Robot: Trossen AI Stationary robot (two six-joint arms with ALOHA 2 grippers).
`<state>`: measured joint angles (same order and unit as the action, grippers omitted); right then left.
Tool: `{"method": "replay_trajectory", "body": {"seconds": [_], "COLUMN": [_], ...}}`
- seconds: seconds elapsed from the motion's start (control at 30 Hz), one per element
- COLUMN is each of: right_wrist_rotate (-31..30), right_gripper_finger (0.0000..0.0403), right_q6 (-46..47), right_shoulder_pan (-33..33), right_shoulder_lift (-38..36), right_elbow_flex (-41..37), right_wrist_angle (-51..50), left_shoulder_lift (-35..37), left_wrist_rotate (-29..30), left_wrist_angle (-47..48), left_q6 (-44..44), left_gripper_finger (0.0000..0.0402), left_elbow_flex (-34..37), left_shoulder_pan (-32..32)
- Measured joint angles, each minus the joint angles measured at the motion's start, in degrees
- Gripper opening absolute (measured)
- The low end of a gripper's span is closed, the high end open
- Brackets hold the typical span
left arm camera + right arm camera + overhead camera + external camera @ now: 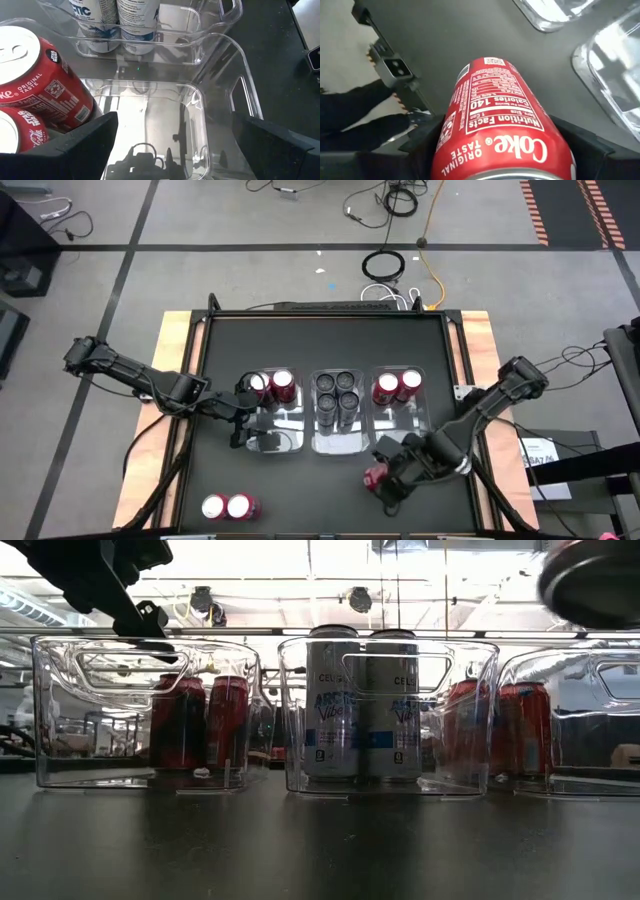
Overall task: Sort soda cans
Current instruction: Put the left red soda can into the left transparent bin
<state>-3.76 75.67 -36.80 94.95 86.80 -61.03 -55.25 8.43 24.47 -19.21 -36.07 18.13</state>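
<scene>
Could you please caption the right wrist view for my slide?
Right claw grips a red can above the table.

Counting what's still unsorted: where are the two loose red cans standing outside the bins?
In the high view, the two loose red cans stand side by side near the table's front edge on the left, in front of the left bin.

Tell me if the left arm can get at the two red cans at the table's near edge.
Probably yes. The two loose red cans stand in the open with nothing around them. The left gripper hangs open and empty over the left bin, and bare table lies between.
</scene>
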Motion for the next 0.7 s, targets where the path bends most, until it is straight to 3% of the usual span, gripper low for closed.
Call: {"method": "replay_trajectory", "body": {"seconds": [0.23,0.33,0.7], "right_wrist_rotate": [3.9,3.9,3.9], "right_gripper_finger": [0.0295,0.0295,0.0295], "right_q6": [-0.1,0.0,-1.9], "right_shoulder_pan": [4.3,5.1,8.8], "right_shoulder_lift": [3.1,6.2,29.6], "right_elbow_flex": [0.3,4.3,40.3], "right_wrist_angle": [6.6,5.1,-16.0], "left_shoulder_lift": [0.0,0.0,0.0], "left_wrist_rotate": [0.0,0.0,0.0], "left_wrist_angle": [0.0,0.1,0.1], "left_q6": [0.0,0.1,0.1], "left_gripper_finger": [0.0393,0.0393,0.0393], "left_elbow_flex": [0.0,0.0,0.0], "left_shoulder_pan": [0.0,0.0,0.0]}}
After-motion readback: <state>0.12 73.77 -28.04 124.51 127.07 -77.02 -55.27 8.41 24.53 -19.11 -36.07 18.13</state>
